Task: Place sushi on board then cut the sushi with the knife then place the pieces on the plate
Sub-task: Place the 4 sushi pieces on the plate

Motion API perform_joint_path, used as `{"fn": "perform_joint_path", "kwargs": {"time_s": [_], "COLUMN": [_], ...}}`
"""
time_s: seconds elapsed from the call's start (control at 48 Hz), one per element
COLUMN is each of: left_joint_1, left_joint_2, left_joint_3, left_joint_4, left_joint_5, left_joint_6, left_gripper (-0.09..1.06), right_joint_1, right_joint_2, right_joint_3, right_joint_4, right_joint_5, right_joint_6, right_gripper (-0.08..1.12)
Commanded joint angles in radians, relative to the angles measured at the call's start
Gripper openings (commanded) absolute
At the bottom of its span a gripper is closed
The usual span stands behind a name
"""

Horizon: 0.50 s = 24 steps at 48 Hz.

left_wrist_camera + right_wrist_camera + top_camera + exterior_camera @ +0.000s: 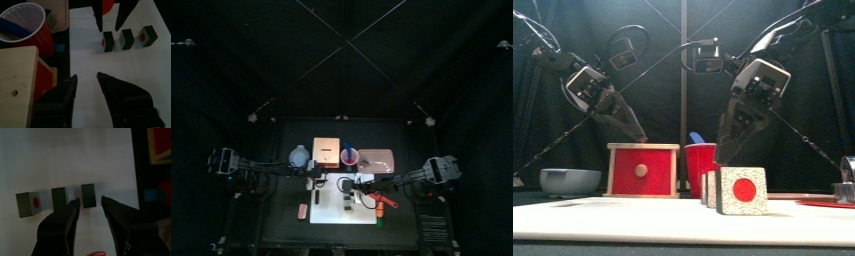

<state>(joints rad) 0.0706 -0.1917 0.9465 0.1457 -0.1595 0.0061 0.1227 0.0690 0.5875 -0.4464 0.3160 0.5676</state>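
Right gripper (90, 201) jaws apart, empty; end sushi piece (87, 191) of the row on white board (67, 158) sits just ahead between them. Left gripper (87, 76) apart too, farther off

Sushi pieces (127, 38): 4, dark green. White cutting board (633, 218): 1. Wooden box (643, 170) w/ red drawer front: 1. Red cup (702, 165): 1. Knives: 2 in total, i.e. 1 blue knife (696, 138) in the cup and 1 red knife (384, 203) on the board. Blue-grey bowl (569, 180): 1. Pink tray (376, 157): 1. Metal cutter (844, 172): 1, seen only in part. On the surface (285, 230) left and right of the board are approx. 2 small things: 1 red toy (302, 210) and 1 green toy (311, 197). Their kind I cannot tell.
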Motion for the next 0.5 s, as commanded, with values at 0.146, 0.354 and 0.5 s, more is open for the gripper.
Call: {"fn": "perform_joint_path", "kwargs": {"time_s": [0.146, 0.354, 0.5], "left_joint_1": [0.003, 0.003, 0.003], "left_joint_2": [-0.005, -0.003, -0.005], "left_joint_3": [-0.011, -0.011, -0.008], "left_joint_4": [-0.002, -0.002, -0.002], "left_joint_5": [-0.008, -0.009, -0.009], "left_joint_6": [0.000, 0.000, 0.000], "left_gripper": [0.77, 0.77, 0.77], "right_joint_1": [-0.003, -0.014, -0.023], "right_joint_2": [0.017, 0.058, 0.063], "right_joint_3": [-0.025, -0.035, -0.034], "right_joint_4": [0.000, 0.000, 0.002], "right_joint_5": [-0.038, -0.049, -0.048], "right_joint_6": [0.000, 0.000, 0.000], "right_gripper": [0.77, 0.75, 0.67]}}
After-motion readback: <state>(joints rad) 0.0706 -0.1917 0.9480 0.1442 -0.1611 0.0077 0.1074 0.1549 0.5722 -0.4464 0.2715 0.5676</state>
